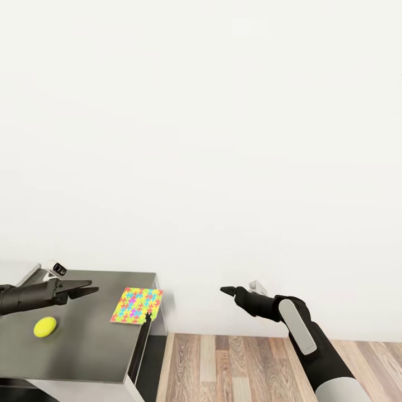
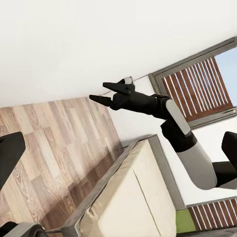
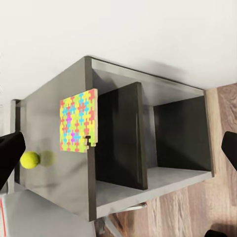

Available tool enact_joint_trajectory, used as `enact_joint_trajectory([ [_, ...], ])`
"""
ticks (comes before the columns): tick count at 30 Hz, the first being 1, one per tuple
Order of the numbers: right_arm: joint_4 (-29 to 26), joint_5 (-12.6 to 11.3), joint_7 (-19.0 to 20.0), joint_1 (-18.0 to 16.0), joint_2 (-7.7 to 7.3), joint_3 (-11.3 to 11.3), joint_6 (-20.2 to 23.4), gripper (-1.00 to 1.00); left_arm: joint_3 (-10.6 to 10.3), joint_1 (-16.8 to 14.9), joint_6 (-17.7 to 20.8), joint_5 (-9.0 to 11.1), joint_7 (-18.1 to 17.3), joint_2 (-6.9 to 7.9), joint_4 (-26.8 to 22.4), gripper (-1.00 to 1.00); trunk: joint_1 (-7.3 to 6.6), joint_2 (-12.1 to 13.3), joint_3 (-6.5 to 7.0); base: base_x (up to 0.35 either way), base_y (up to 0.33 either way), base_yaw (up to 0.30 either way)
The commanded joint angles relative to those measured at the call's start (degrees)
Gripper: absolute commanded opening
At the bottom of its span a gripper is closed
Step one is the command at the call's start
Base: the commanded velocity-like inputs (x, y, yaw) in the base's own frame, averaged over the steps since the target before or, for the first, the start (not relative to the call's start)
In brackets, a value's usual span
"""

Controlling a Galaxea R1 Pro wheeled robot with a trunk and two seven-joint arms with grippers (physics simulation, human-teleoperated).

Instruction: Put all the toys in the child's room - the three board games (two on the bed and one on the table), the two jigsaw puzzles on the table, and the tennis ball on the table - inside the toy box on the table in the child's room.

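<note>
One jigsaw puzzle [image 1: 137, 305] [image 3: 77, 120] lies flat on the dark grey corner section of the table [image 1: 84, 357] [image 3: 49, 138], with one corner past the table's edge. The tennis ball [image 1: 45, 326] [image 3: 29, 159] rests on the same top, left of the puzzle. My left gripper [image 1: 94, 288] hovers open above the table, between ball and puzzle and a little behind them. My right gripper [image 1: 225, 290] [image 2: 97, 91] hangs open over the wood floor, right of the table, holding nothing. The toy box and the board games are out of view.
Open dark shelf compartments [image 3: 148, 143] sit under the table's corner section. A beige bed with a grey frame [image 2: 133, 197] and a window with slatted blinds [image 2: 197, 89] are to my right. A white wall [image 1: 223, 139] stands close ahead above wood plank floor [image 1: 234, 368].
</note>
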Motion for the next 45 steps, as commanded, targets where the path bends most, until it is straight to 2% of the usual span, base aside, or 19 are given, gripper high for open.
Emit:
enact_joint_trajectory([
  [1,-0.04,0.35,0.3,-0.05,-0.04,0.05,0.16,1.0,-0.04,-0.04,0.6,0.01,-0.2,0.02,-0.01,1.0,0.04,-0.12,-0.03,0.0,0.0,0.0],
  [45,0.0,0.35,0.3,-0.05,0.04,0.05,0.16,1.0,-0.04,-0.04,0.51,0.01,-0.2,0.02,-0.01,1.0,0.04,-0.12,4.15,0.0,0.0,0.0],
])
